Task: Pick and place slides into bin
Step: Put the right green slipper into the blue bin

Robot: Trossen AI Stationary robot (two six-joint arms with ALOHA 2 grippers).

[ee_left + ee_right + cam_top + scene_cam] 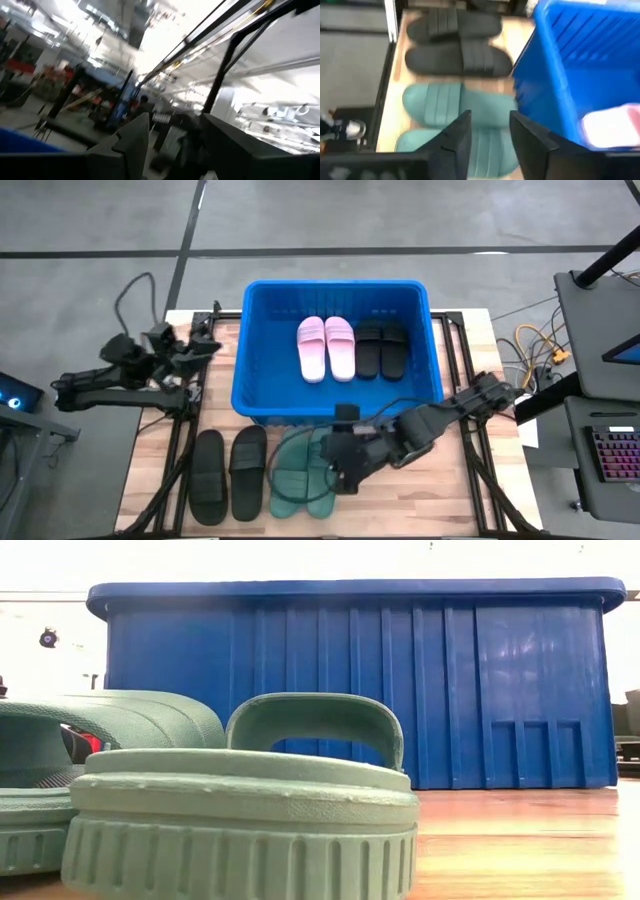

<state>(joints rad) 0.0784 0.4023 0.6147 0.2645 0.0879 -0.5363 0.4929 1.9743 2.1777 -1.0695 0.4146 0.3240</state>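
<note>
The right tool (338,476) hovers over the green slides (300,470) on the counter (440,500), fingers apart and empty, beside the bin (262,355). The left tool (205,345) waits, parted, at the bin's left.

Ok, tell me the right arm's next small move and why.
Probably lower the right gripper onto the green slides and close on the nearer one's strap. It hovers well above that pair with its fingers apart and nothing between them. The pink pair and one black pair already lie in the bin; the green pair and the other black pair are on the table.
</note>
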